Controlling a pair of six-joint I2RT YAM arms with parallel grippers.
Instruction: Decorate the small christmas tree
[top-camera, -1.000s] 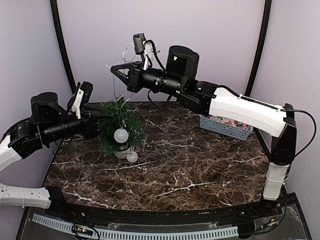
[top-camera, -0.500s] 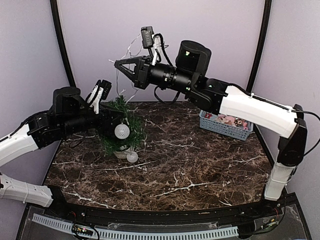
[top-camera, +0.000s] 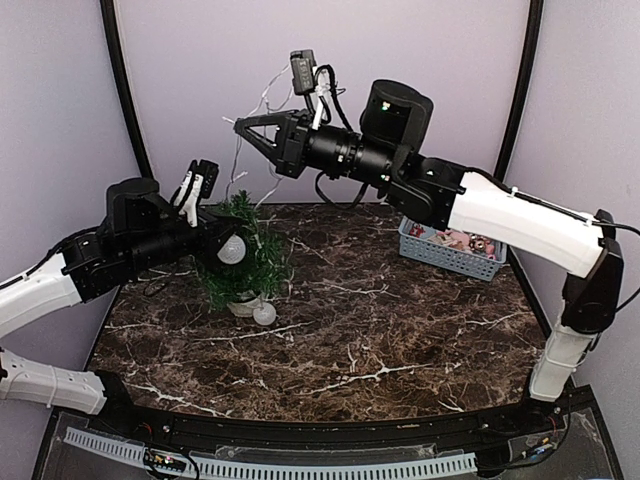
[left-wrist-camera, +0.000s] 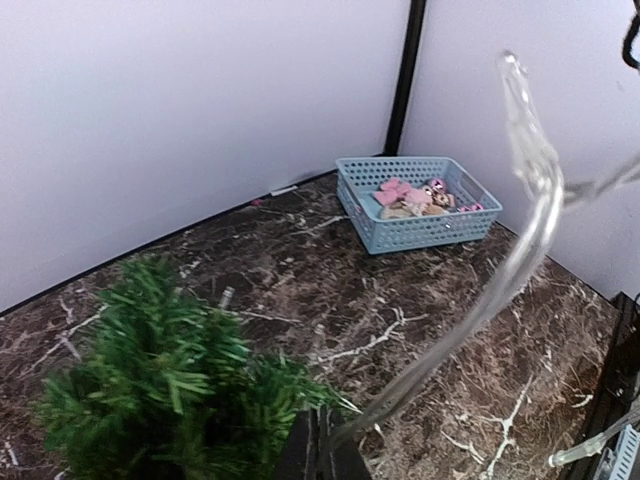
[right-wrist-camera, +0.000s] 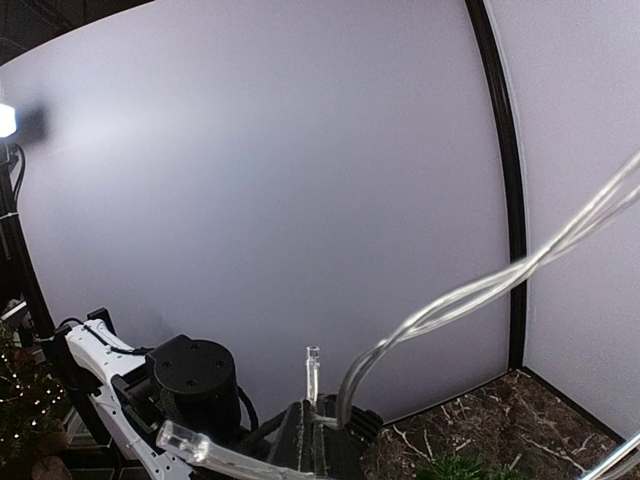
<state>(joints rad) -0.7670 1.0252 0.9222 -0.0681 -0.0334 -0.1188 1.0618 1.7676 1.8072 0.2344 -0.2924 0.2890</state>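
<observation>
The small christmas tree (top-camera: 243, 262) stands in its white pot (top-camera: 244, 306) at the table's left rear; its green branches (left-wrist-camera: 160, 385) fill the lower left of the left wrist view. A white bauble (top-camera: 232, 250) hangs on it and another (top-camera: 264, 314) lies by the pot. A clear light string (left-wrist-camera: 520, 230) runs between both grippers. My left gripper (left-wrist-camera: 326, 452) is shut on it beside the tree's upper branches (top-camera: 222, 238). My right gripper (top-camera: 241, 125) is shut on the string (right-wrist-camera: 470, 295) high above the tree, a small bulb (right-wrist-camera: 312, 368) sticking up by its fingers.
A blue basket (top-camera: 447, 254) with pink and brown ornaments sits at the back right, also visible as the blue basket (left-wrist-camera: 416, 200) in the left wrist view. Purple walls with black corner posts (top-camera: 123, 90) close in the table. The left arm's black joint (right-wrist-camera: 192, 375) shows below the right gripper.
My left gripper swung in to the tree and shut on the light string. My right arm rose and shifted slightly right, lifting the string. The hanging bauble shifted up-left.
</observation>
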